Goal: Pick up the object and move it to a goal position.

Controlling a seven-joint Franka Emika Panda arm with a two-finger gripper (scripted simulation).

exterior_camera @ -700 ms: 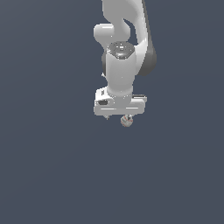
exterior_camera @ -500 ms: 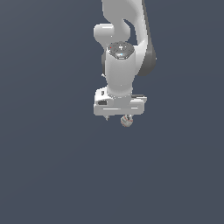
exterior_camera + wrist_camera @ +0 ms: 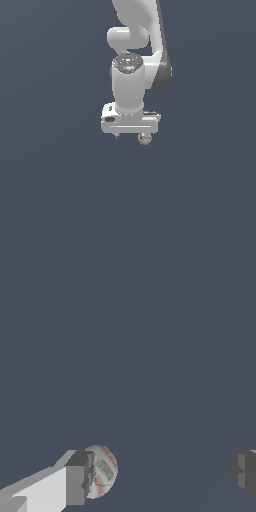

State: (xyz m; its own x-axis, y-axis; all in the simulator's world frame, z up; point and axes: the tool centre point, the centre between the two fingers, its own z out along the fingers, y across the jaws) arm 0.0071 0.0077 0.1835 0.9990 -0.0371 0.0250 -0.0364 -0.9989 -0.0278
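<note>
Here the end effector [image 3: 160, 476] has its fingers [image 3: 79, 478] spread wide apart, and the ball [image 3: 102, 470] lies below the fingertips, partly hidden behind one finger, well clear of the other, so nothing is clamped. Farther out, the exterior view shows the ball [image 3: 144, 139] under the end effector [image 3: 131, 134] toward that view's right, off-centre, on the plain grey counter [image 3: 60, 200]; closing would likely push it toward the middle.

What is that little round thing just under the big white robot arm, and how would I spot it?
Follow the white arm down to the wide claw at its end. Just below it, toward the exterior view's right, sits a tiny ball; the wrist view shows it partly hidden behind one finger, the other finger far off. It is the only round thing: whitish with faint red stitching, like a baseball.
</note>
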